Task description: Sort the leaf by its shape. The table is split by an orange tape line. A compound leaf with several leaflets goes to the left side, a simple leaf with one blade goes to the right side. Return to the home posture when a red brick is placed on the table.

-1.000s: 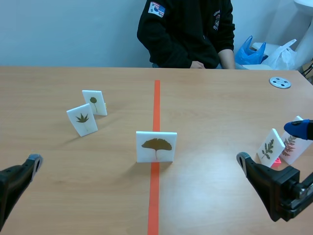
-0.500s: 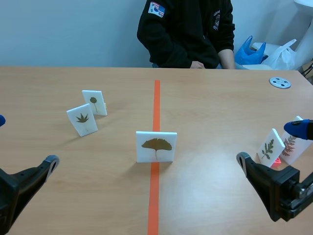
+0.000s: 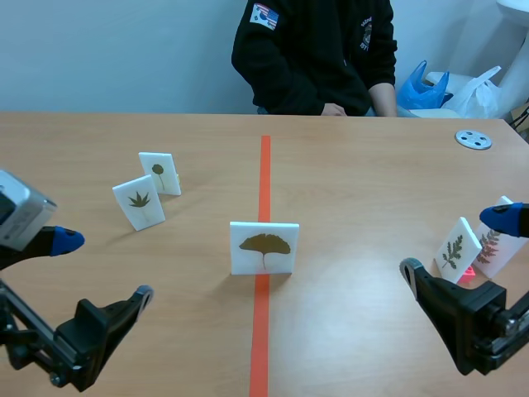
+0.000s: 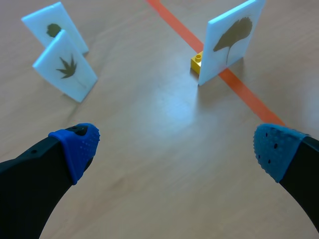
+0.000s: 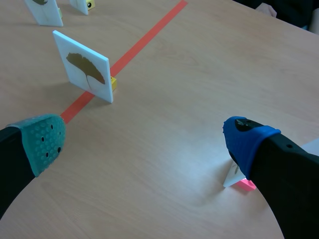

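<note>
Left jaws and right jaws both hang released. The ginkgo card (image 3: 264,246) stands on the tape line (image 3: 264,169), midway between the side edges of the table (image 3: 372,182). Only our wrist views reveal its yellow brick (image 4: 197,62). Our left arm (image 3: 83,343) has advanced.

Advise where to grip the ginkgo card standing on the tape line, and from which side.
Probably the top edge of the ginkgo card, from above, one finger on the printed face, one on the back. It is a thin upright plate with a free top; a small yellow brick sits at its base, so a low grip looks awkward.
</note>
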